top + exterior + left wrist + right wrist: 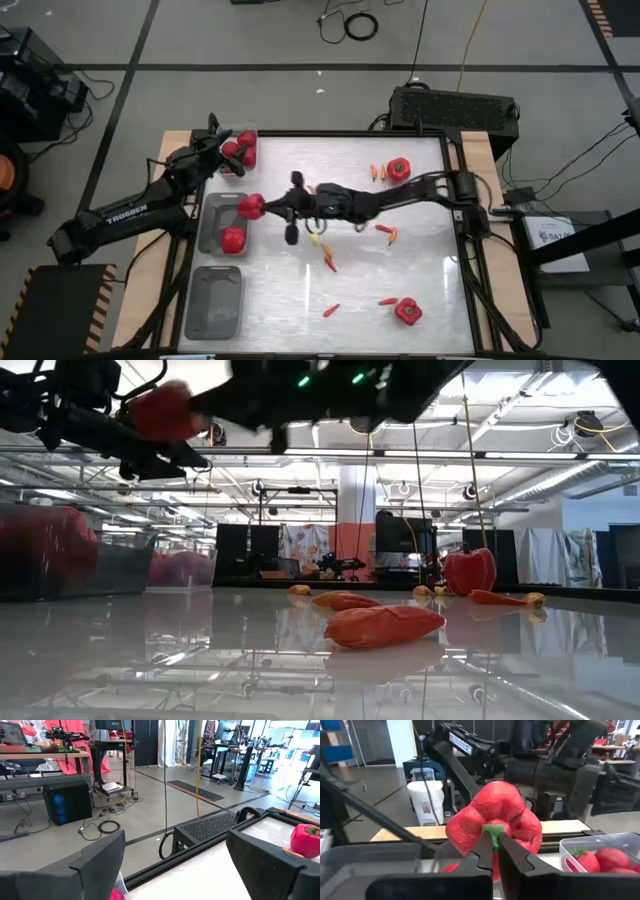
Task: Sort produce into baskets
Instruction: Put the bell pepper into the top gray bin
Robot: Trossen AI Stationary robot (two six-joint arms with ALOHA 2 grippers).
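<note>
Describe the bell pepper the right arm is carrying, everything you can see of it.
The held bell pepper is red, lumpy and lobed, with a slightly glossy plastic-looking skin and a short green stem. The right tool is shut on that stem, so the pepper hangs off the tabletop with its stem end toward the wrist. Seen from above, it sits over the edge of the middle grey basket, which already holds another red pepper. Only the fingers touch it.

Red bell pepper (493, 831) hangs stem-pinched above grey tray (208, 228)
</note>
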